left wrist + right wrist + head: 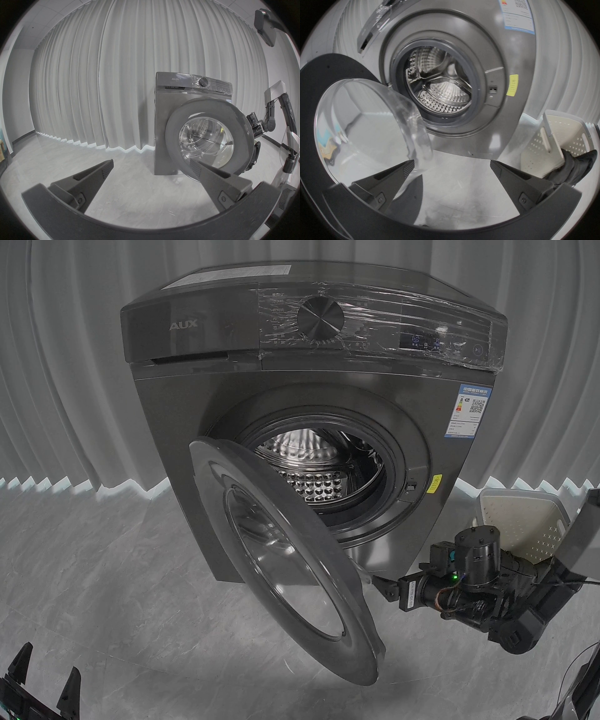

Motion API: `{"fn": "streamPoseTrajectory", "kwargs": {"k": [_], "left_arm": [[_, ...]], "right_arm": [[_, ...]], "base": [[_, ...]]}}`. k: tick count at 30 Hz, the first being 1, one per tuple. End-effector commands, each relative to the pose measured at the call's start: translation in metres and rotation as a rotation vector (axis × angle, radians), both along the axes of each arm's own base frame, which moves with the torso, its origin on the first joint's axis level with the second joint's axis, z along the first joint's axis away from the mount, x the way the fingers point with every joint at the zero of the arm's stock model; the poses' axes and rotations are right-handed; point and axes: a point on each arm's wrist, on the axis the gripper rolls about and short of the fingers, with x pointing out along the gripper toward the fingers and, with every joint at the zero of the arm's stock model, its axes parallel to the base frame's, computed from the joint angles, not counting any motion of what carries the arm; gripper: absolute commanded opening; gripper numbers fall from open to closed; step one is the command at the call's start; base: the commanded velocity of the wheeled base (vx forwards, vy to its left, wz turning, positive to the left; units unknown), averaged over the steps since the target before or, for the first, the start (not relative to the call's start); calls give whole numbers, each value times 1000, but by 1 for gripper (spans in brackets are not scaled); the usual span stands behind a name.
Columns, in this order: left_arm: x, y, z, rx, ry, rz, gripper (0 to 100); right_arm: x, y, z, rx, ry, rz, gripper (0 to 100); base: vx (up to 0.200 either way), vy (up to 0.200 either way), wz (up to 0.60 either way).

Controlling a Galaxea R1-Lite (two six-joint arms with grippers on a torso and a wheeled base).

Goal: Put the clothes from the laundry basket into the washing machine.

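Nothing loaded yet: grey front-load washing machine [187, 402] with round door [281, 552] open, steel drum [440, 90] looks empty; dark clothes [576, 168] in white perforated plastic laundry basket [525, 521] on floor [112, 565] beside it; left tool [150, 162], right tool [451, 164] spread wide, empty.

Beside the right gripper [449, 164] the laundry basket [565, 137] runs off frame, its dark clothes [576, 168] partly behind a finger [525, 184]. The door [281, 552] covers that gripper's tips in the head view.

Glossy grey metal washing machine [187, 415], perforated white plastic laundry basket [525, 521].
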Motion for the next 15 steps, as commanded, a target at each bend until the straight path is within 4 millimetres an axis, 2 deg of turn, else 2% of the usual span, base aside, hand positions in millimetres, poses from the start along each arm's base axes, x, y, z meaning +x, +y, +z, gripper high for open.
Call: {"fn": "streamPoseTrajectory", "kwargs": {"k": [1, 4, 10, 15], "left_arm": [[0, 0, -5, 0, 0, 0, 100], [0, 0, -5, 0, 0, 0, 100], [0, 0, -5, 0, 0, 0, 100], [0, 0, -5, 0, 0, 0, 100]], "right_arm": [[-3, 16, -24, -28, 49, 51, 100], [-17, 30, -23, -4, 52, 100, 100], [-10, 22, -13, 23, 19, 66, 100], [-7, 25, -13, 31, 12, 66, 100]], "base": [[0, 0, 0], [0, 0, 0], [0, 0, 0], [0, 0, 0]]}}
